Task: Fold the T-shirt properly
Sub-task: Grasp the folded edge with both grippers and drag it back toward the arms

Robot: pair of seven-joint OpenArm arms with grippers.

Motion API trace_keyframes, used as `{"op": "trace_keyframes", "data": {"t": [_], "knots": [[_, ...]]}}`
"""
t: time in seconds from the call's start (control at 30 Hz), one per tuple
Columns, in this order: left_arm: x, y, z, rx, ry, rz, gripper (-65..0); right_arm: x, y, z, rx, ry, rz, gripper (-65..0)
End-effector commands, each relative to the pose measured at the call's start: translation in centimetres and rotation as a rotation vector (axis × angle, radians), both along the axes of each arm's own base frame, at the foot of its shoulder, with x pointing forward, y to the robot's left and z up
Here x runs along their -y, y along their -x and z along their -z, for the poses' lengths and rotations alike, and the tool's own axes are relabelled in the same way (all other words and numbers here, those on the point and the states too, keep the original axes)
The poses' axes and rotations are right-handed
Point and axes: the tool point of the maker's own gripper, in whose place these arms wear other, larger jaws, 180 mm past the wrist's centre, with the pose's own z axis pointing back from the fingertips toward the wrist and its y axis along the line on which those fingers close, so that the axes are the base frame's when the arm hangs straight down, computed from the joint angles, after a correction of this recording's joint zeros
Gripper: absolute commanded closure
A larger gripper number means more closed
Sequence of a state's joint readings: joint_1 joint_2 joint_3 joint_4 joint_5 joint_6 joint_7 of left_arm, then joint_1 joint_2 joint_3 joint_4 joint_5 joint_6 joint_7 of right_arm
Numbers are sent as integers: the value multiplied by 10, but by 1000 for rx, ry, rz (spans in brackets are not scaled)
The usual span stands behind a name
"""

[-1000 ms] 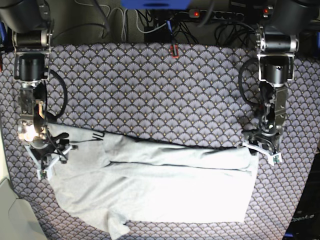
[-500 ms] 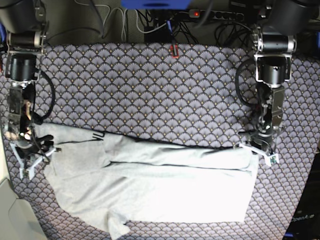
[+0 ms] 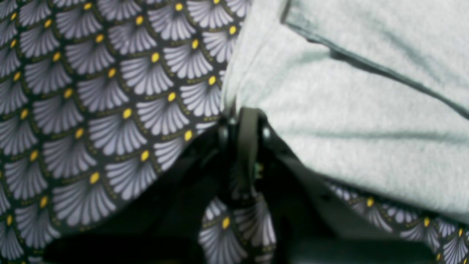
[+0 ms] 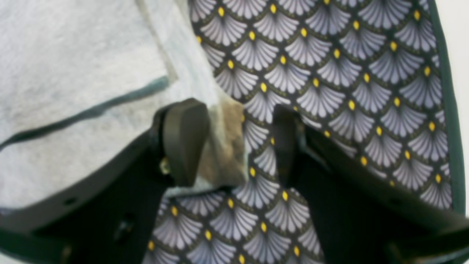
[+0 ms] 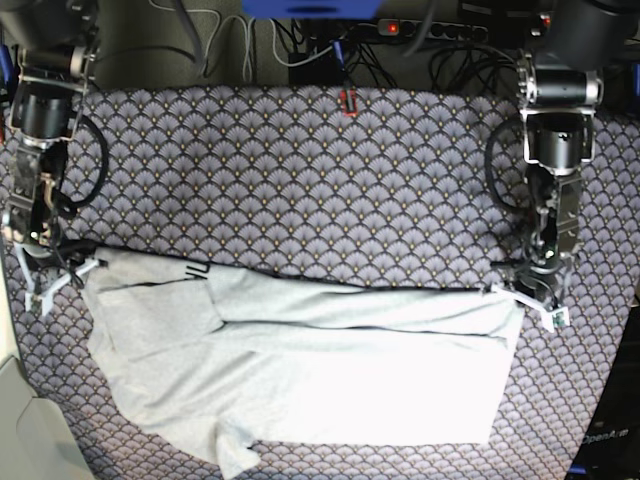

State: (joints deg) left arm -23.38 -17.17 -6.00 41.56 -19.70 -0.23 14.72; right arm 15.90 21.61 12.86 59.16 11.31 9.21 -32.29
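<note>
**benchbot_fan:** Two grippers, two different stages of the same grab. The left gripper (image 3: 243, 121) has its jaws pressed together on the T-shirt (image 5: 300, 370), pinching the cloth right at its fingertips on the shirt's far corner. The right gripper (image 4: 234, 143) is partly open and holds nothing: one of its fingers (image 4: 185, 141) hovers over the shirt's corner flap, the other over the bare scallop-patterned cloth (image 5: 300, 180) just beside it, so the flap edge lies between them.

**foldnerd:** So the step in hand looks like corner pickup, half done. Where's the shirt overall?

**benchbot_fan:** It's spread flat between both grippers and stretches away from them toward the near edge of the table, already doubled over along its top, with a sleeve sticking out at the bottom.

**foldnerd:** Then the next move probably calls for the right one to close on that flap before anything lifts, otherwise one side would drag. Room to move?

**benchbot_fan:** Plenty. Beyond both grippers, toward the cables (image 5: 300, 45) at the back, the patterned cloth is bare. The right gripper is close to the cloth's outer border (image 4: 445, 110) though, so little slack on that side.
</note>
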Motion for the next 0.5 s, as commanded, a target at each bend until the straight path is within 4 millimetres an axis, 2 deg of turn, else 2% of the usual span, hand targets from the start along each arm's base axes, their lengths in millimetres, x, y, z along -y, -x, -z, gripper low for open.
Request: {"op": "trace_keyframes", "data": {"t": [0.0, 0.37, 0.47], "knots": [[-12, -14, -25, 65, -29, -15, -4, 10, -9, -18, 48, 24, 2, -337], [-16, -11, -23, 56, -35, -18, -4, 1, 0, -4, 22, 8, -3, -334], [-16, -11, -23, 56, -35, -18, -4, -3, 2, 1, 14, -1, -5, -272]]}}
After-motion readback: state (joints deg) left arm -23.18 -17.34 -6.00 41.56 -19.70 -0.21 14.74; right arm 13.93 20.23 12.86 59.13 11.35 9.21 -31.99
